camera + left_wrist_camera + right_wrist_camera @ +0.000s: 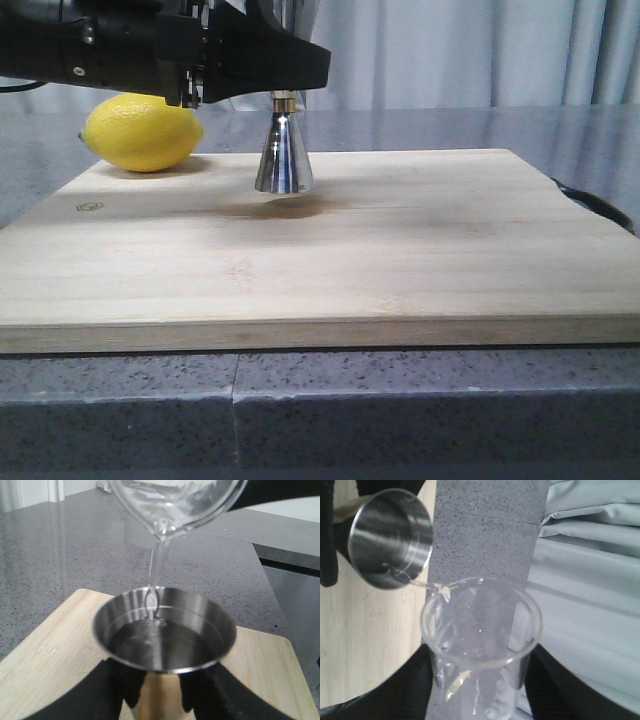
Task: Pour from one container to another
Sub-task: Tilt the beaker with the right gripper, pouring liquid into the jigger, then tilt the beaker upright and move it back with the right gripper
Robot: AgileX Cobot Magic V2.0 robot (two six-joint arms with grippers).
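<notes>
Pouring is the step in hand. A thin clear stream is seen falling from the lip of the glass beaker into the upper cup of the steel jigger. The beaker is held tilted above and just beside the jigger's rim, clamped between the fingers of the right tool. The jigger is clamped at its sides by the left tool and is held raised over the wooden board; in the front view its lower cone hangs clear of the board, with a shadow beneath it. Liquid is already pooled in the cup, well below the rim. A lemon lies at the far left corner of the board, apart from the work.

For the next move, the tilt is judged to need holding steady until the cup nears full, then easing back so that the stream is cut cleanly.
</notes>
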